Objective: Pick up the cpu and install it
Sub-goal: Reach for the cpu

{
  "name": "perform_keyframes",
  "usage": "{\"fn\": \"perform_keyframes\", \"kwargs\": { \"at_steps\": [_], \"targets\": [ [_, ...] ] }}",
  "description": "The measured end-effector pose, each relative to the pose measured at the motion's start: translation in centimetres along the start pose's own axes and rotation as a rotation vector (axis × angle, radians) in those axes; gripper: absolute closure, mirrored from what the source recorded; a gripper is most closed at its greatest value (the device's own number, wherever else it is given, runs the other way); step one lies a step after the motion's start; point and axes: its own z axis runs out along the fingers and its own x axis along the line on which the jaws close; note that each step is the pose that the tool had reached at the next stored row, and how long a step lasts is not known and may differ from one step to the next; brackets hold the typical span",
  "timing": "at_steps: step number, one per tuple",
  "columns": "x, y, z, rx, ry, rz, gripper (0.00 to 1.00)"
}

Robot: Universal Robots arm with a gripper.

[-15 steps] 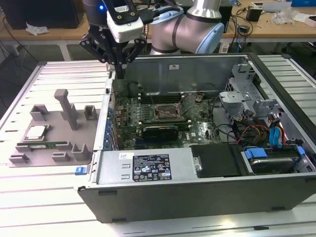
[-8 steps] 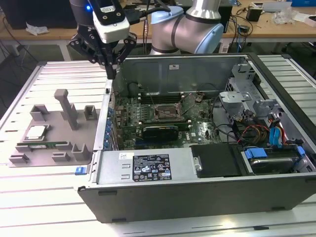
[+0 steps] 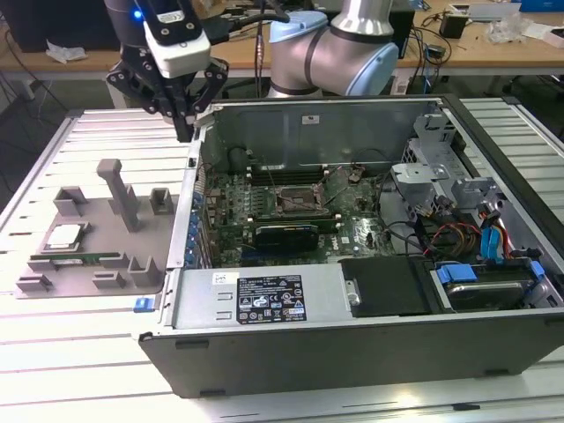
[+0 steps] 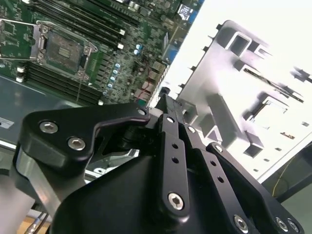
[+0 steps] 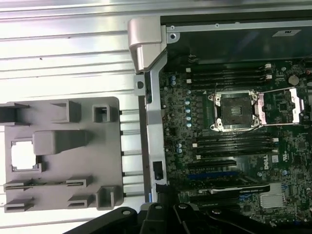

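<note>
1. Exterior view is showing the gripper (image 3: 183,130) hovering above the case (image 3: 370,352) wall, claw pinched together, gripping nothing.
2. The cpu (image 3: 63,236) is lying flat in the grey tray (image 3: 145,242), well apart from the gripper.
3. Probably light, stiff, slick-topped, fragile underneath; gripping opposite edges is looking safest.
</note>
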Motion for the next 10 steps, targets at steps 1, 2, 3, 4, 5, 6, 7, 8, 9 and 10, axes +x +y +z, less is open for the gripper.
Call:
{"fn": "perform_keyframes", "kwargs": {
  "at_steps": [1, 2, 3, 4, 5, 6, 7, 8, 9, 10],
  "targets": [
    [0.41, -0.03, -0.01, 0.0, -0.0001, 0.0, 0.89],
    [0.71, -0.05, -0.02, 0.0, -0.0002, 0.0, 0.89],
    [1.03, -0.08, -0.03, 0.0, -0.0003, 0.0, 0.89],
    [1.54, -0.11, -0.04, -0.0001, -0.0005, 0.0, 0.89],
    [1.77, -0.13, -0.05, 0.0, -0.0005, 0.0, 0.89],
    [1.93, -0.14, -0.06, 0.0, -0.0006, 0.0, 0.89],
    [2.21, -0.17, -0.06, -0.0001, -0.0008, 0.0, 0.89],
    [2.51, -0.19, -0.07, -0.0001, -0.001, 0.0, 0.89],
    [2.74, -0.2, -0.08, 0.0, -0.001, 0.0, 0.89],
    [3.11, -0.23, -0.08, -0.0001, -0.0013, 0.0, 0.89]
  ]
}}
